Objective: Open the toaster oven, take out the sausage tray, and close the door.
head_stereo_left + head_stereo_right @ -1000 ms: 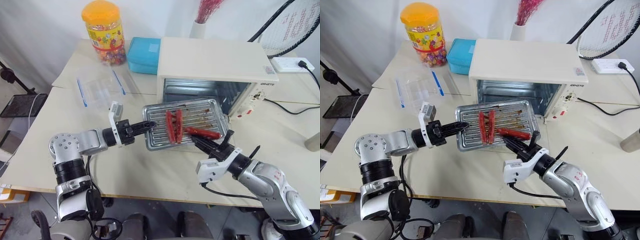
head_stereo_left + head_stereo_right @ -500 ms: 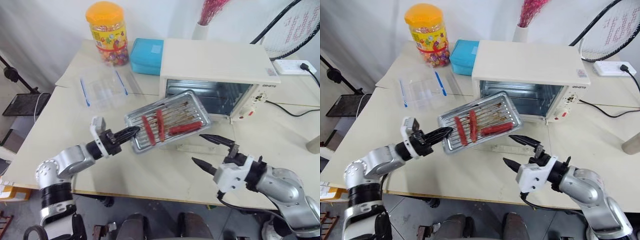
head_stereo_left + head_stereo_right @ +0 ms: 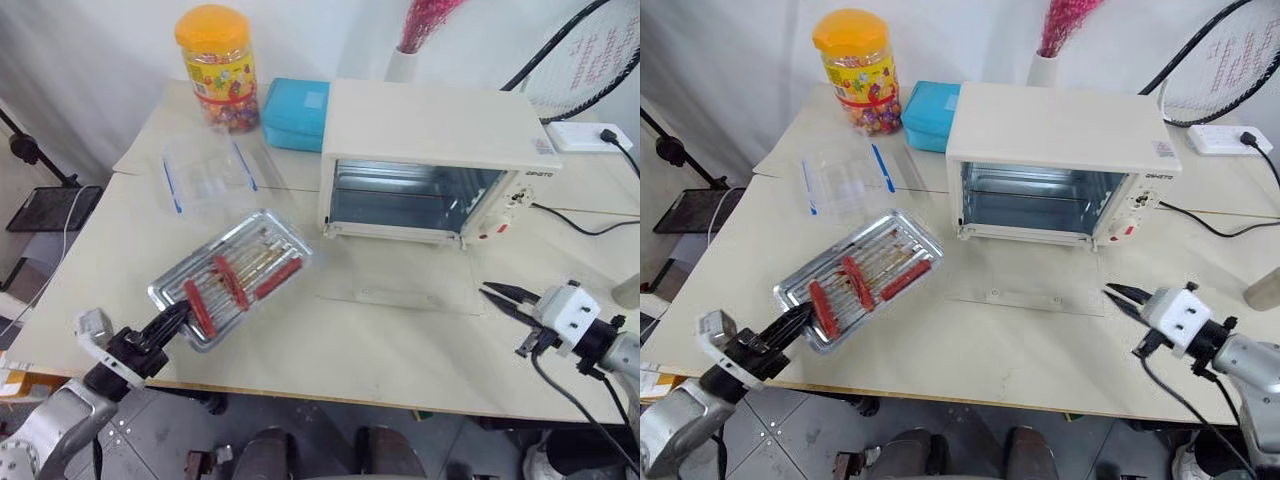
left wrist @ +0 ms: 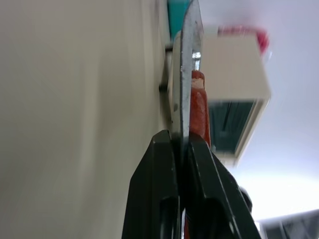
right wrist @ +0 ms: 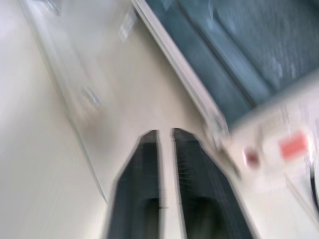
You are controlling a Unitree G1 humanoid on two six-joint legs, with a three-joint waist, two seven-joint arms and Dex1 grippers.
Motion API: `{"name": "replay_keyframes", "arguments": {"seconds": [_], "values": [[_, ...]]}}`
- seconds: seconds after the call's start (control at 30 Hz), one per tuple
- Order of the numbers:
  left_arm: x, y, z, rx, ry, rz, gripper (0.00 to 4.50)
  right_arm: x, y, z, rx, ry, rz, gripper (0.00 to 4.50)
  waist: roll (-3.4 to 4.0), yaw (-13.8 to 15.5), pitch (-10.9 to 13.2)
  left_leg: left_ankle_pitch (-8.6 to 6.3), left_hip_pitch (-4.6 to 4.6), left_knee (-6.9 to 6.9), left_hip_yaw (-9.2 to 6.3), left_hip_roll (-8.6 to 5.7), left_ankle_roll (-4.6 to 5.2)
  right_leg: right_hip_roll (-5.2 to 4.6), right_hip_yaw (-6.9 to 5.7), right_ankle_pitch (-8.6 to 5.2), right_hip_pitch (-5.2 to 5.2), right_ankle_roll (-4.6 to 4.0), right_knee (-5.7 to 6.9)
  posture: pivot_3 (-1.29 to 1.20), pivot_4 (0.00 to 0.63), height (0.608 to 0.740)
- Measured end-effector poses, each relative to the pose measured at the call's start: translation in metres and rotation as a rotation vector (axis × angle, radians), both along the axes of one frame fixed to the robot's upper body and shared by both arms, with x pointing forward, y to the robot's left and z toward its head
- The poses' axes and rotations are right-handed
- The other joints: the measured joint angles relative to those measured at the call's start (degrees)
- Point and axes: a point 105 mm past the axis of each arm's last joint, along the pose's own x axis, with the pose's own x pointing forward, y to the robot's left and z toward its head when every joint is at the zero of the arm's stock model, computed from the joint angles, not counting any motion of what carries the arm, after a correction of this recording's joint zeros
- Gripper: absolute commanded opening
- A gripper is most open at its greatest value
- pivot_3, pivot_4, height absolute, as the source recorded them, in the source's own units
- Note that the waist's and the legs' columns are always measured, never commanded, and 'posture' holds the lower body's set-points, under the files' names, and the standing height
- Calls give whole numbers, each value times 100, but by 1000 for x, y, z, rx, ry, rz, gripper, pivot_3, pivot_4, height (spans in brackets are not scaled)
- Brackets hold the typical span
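Cream desk point(image 3: 330, 350) carries the toaster oven point(image 3: 430, 160) near its back edge, door point(image 3: 400, 285) folded flat in front. Near the front-left corner, the left end effector point(image 3: 172, 325) clamps the sausage tray point(image 3: 232, 277). Beside the right edge, the right end effector point(image 3: 505, 298) is slightly open, empty.

The toaster oven point(image 3: 430, 160), upper centre of the head views, carries a short dark brand word at the upper right corner of its front panel point(image 3: 537, 171), too small to read. The candy jar point(image 3: 216, 68), upper left, bears a colourful printed label with no legible lettering.
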Motion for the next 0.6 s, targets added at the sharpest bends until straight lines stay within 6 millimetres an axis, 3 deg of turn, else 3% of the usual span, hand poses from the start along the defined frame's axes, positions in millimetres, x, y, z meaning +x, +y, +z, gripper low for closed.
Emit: {"name": "replay_keyframes", "arguments": {"seconds": [0.17,0.3,0.5,0.6], "values": [[6,7,11,-58,-49,169,0,0,-17,-30,46,178,31,55,1,-12,-1,0,0,0,7,3,0,10,-4,1,3,0,-5,0,150,740],[10,7,17,-72,-50,242,0,4,-16,-43,98,306,88,55,3,-23,-1,1,5,2,9,6,0,36,-1,1,6,0,-4,0,150,740],[17,-1,22,-75,-36,258,0,14,6,-24,234,329,196,55,4,-2,-1,1,0,2,2,14,-3,41,-3,1,6,0,-6,0,150,740],[21,-1,26,-72,-38,262,0,13,29,-11,353,293,275,55,5,-9,-1,0,-2,2,2,14,-5,43,-3,1,4,0,-10,0,150,740]]}}
